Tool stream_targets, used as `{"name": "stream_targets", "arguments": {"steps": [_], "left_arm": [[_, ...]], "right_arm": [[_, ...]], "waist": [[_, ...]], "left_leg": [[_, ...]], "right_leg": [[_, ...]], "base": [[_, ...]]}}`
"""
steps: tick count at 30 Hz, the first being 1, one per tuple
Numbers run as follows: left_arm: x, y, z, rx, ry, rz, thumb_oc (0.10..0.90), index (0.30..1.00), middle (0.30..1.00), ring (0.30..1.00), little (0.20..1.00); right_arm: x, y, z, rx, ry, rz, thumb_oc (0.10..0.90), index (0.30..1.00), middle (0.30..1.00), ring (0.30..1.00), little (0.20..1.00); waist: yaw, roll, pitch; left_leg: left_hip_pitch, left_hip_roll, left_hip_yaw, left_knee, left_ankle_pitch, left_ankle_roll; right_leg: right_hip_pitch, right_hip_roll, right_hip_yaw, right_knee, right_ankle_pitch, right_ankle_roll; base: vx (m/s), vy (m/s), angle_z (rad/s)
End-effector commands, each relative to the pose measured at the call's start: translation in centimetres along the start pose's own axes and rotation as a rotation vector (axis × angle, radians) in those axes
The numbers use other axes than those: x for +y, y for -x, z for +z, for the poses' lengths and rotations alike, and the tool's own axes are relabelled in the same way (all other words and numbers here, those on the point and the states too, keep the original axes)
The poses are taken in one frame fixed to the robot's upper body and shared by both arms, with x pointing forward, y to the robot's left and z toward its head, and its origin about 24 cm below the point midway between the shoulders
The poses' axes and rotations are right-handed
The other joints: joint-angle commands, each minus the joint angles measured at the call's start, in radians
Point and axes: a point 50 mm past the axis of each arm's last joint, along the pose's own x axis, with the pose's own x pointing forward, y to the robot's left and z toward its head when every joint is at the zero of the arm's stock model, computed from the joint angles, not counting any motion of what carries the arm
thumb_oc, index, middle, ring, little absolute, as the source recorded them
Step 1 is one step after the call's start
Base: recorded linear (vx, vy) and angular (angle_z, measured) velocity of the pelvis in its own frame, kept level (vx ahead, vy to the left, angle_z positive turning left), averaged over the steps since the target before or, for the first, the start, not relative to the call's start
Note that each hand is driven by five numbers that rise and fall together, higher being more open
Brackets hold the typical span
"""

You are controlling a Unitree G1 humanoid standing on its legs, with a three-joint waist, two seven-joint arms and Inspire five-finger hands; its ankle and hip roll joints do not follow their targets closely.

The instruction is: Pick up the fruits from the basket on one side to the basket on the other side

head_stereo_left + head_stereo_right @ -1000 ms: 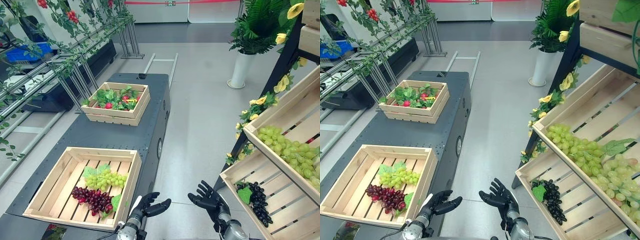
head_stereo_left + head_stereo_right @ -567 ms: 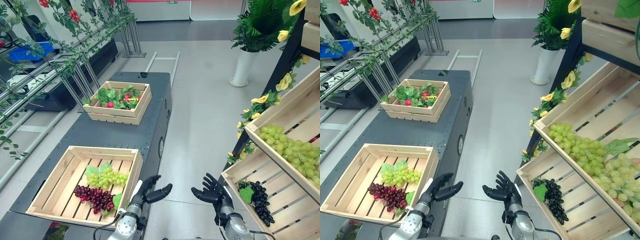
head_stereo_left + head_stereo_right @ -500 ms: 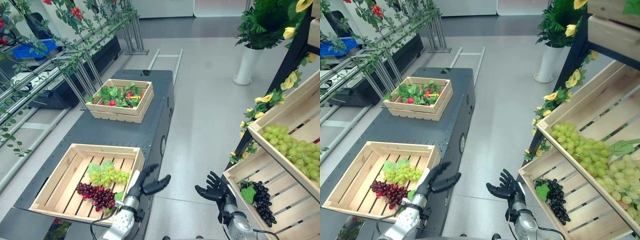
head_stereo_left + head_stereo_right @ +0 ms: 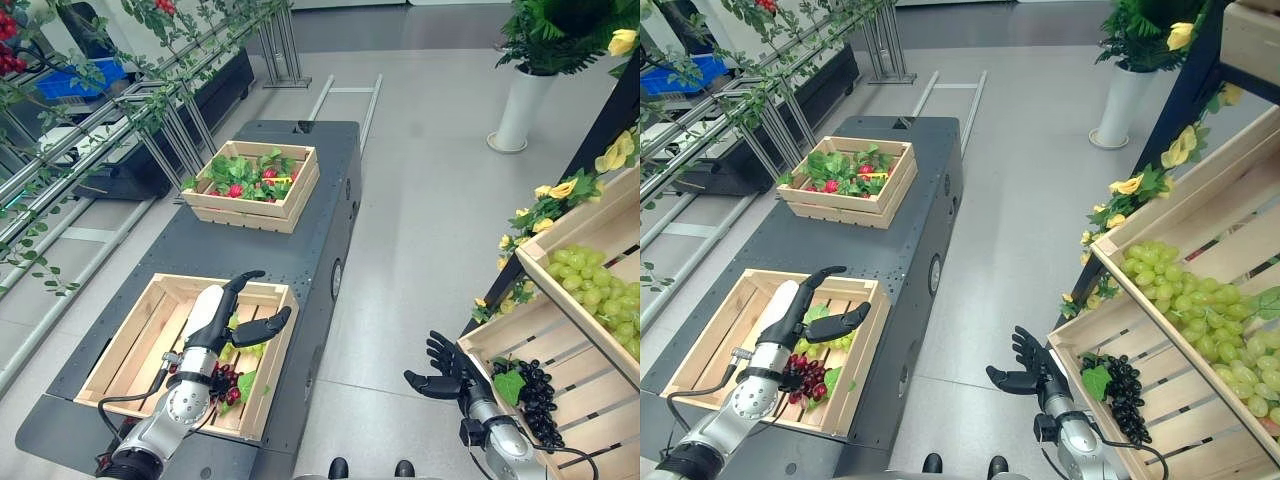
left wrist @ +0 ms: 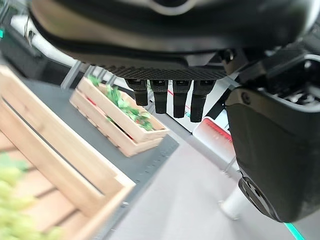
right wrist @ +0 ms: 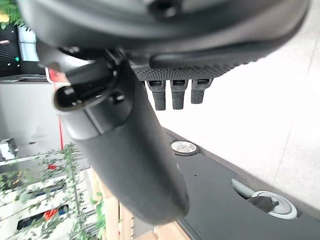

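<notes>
Grapes (image 4: 805,378), red and green, lie in the crate (image 4: 180,281) at 8 o'clock on the tabletop (image 4: 250,250), beneath the left robot hand (image 4: 225,318), spread and empty. Right robot hand (image 4: 440,372), also spread, hangs at 5 o'clock. A shallow grab could strip berries or snag the crate's rim.

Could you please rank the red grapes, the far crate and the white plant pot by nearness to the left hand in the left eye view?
1. Red grapes, by the left hand in the near crate.
2. Far crate, farther along the cart.
3. White plant pot, on the floor, far right.
</notes>
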Motion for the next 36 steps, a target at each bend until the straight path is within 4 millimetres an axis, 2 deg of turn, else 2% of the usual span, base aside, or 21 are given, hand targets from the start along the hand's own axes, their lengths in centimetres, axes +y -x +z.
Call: {"name": "stream_targets", "arguments": {"steps": [1, 5, 7, 10, 13, 17, 18, 19, 22, 23, 24, 27, 31, 36], "left_arm": [[7.5, -4.4, 0.9, -0.071, -0.116, 0.343, 0.8, 0.9, 0.9, 0.9, 0.9], [9.0, -4.5, -0.2, -0.004, -0.192, 0.408, 0.8, 0.9, 0.9, 0.9, 0.9], [9.5, -4.7, -1.1, 0.074, -0.212, 0.43, 0.8, 0.9, 0.9, 0.9, 0.9], [10.3, -5.4, -1.2, 0.121, -0.212, 0.488, 0.8, 0.9, 0.9, 0.9, 0.9], [11.3, -6.7, -0.6, 0.118, -0.246, 0.533, 0.8, 0.9, 0.9, 0.9, 0.9], [12.8, -8.4, 1.0, 0.065, -0.26, 0.624, 0.8, 0.9, 0.9, 0.9, 0.9], [13.8, -9.1, 1.7, 0.048, -0.286, 0.659, 0.8, 0.9, 0.9, 0.9, 0.9], [13.8, -9.1, 1.7, 0.047, -0.286, 0.66, 0.8, 0.9, 0.9, 0.9, 0.9], [15.8, -9.8, 1.9, 0.088, -0.35, 0.718, 0.8, 0.9, 0.9, 0.9, 0.9], [15.8, -9.8, 1.9, 0.09, -0.352, 0.718, 0.8, 0.9, 0.9, 0.9, 0.9], [16.3, -9.8, 1.8, 0.112, -0.395, 0.726, 0.8, 0.9, 0.9, 0.9, 0.9], [17.0, -9.8, 1.8, 0.124, -0.455, 0.74, 0.8, 0.9, 0.9, 0.9, 0.9], [18.9, -10.1, 2.2, 0.132, -0.577, 0.734, 0.8, 0.9, 0.9, 0.9, 0.9], [21.3, -10.3, 3.2, 0.133, -0.664, 0.747, 0.8, 0.9, 0.9, 0.9, 0.9]], "right_arm": [[-0.2, -1.7, 4.2, -0.21, -0.145, -0.034, 0.8, 0.9, 0.9, 0.9, 0.9], [-1.0, -1.8, 4.3, -0.209, -0.126, -0.058, 0.8, 0.9, 0.9, 0.9, 0.9], [-1.2, -2.1, 4.6, -0.209, -0.063, -0.069, 0.8, 0.9, 0.9, 0.9, 0.9], [-0.7, -2.9, 5.7, -0.23, -0.082, -0.031, 0.8, 0.9, 0.9, 0.9, 0.9], [0.1, -3.6, 7.4, -0.301, -0.045, 0.024, 0.8, 0.9, 0.9, 0.9, 0.9], [1.4, -4.2, 9.5, -0.377, -0.037, 0.078, 0.8, 0.9, 0.9, 0.9, 0.9], [1.8, -4.6, 10.1, -0.376, -0.069, 0.142, 0.8, 0.9, 0.9, 0.9, 0.9], [1.8, -4.6, 10.1, -0.377, -0.07, 0.142, 0.8, 0.9, 0.9, 0.9, 0.9], [2.2, -5.0, 10.9, -0.39, -0.131, 0.212, 0.8, 0.9, 0.9, 0.9, 0.9], [2.2, -5.0, 10.9, -0.391, -0.131, 0.213, 0.8, 0.9, 0.9, 0.9, 0.9], [2.4, -5.1, 11.2, -0.392, -0.135, 0.223, 0.8, 0.9, 0.9, 0.9, 0.9], [2.2, -5.1, 11.4, -0.392, -0.139, 0.22, 0.8, 0.9, 0.9, 0.9, 0.9], [1.5, -5.0, 11.7, -0.399, -0.136, 0.224, 0.8, 0.9, 0.9, 0.9, 0.9], [0.1, -5.0, 13.2, -0.42, -0.096, 0.222, 0.8, 0.9, 0.9, 0.9, 0.9]], "waist": [[-0.005, -0.042, 0.055], [-0.011, -0.033, 0.113], [-0.016, -0.035, 0.148], [-0.016, -0.044, 0.193], [-0.016, -0.044, 0.243], [-0.014, -0.051, 0.294], [-0.011, -0.055, 0.315], [-0.01, -0.056, 0.313], [-0.011, -0.074, 0.344], [-0.01, -0.075, 0.344], [-0.012, -0.083, 0.355], [-0.014, -0.09, 0.371], [-0.02, -0.096, 0.38], [-0.021, -0.098, 0.38]], "left_leg": [[-0.021, -0.079, 0.056, 0.009, -0.048, 0.019], [-0.065, -0.081, 0.049, 0.052, -0.042, 0.012], [-0.09, -0.079, 0.055, 0.065, -0.04, 0.011], [-0.126, -0.076, 0.056, 0.067, -0.028, 0.009], [-0.171, -0.075, 0.055, 0.093, -0.023, 0.01], [-0.26, -0.078, 0.075, 0.192, -0.033, 0.007], [-0.3, -0.082, 0.08, 0.257, -0.046, 0.004], [-0.306, -0.083, 0.081, 0.262, -0.048, 0.004], [-0.39, -0.085, 0.106, 0.416, -0.096, -0.006], [-0.395, -0.085, 0.107, 0.423, -0.099, -0.006], [-0.428, -0.082, 0.113, 0.48, -0.118, -0.011], [-0.462, -0.077, 0.126, 0.537, -0.14, -0.014], [-0.534, -0.069, 0.149, 0.606, -0.166, -0.009], [-0.641, -0.06, 0.169, 0.691, -0.192, -0.006]], "right_leg": [[-0.029, -0.039, 0.036, 0.067, -0.047, 0.004], [-0.069, -0.046, 0.033, 0.1, -0.05, -0.005], [-0.096, -0.045, 0.037, 0.11, -0.047, -0.008], [-0.145, -0.036, 0.041, 0.135, -0.047, -0.012], [-0.211, -0.033, 0.033, 0.217, -0.071, -0.022], [-0.308, -0.045, 0.015, 0.344, -0.105, -0.027], [-0.34, -0.053, 0.006, 0.4, -0.122, -0.031], [-0.345, -0.055, 0.007, 0.405, -0.124, -0.031], [-0.397, -0.07, 0.002, 0.512, -0.163, -0.041], [-0.401, -0.07, 0.003, 0.516, -0.165, -0.041], [-0.421, -0.072, 0.012, 0.554, -0.176, -0.044], [-0.441, -0.073, 0.02, 0.592, -0.191, -0.048], [-0.505, -0.066, 0.033, 0.657, -0.207, -0.052], [-0.605, -0.066, 0.029, 0.727, -0.215, -0.052]], "base": [[-0.03, 0.063, 0.21], [-0.04, 0.104, 0.13], [-0.06, 0.116, 0.02], [-0.13, 0.062, -0.02], [-0.14, 0.055, -0.01], [-0.13, 0.024, 0.07], [-0.08, 0.006, 0.11], [-0.08, 0.007, 0.17], [-0.04, 0.039, 0.24], [-0.01, 0.066, 0.21], [0.0, 0.051, 0.16], [0.01, 0.075, 0.04], [-0.01, 0.106, -0.04], [-0.03, 0.095, -0.02]]}}
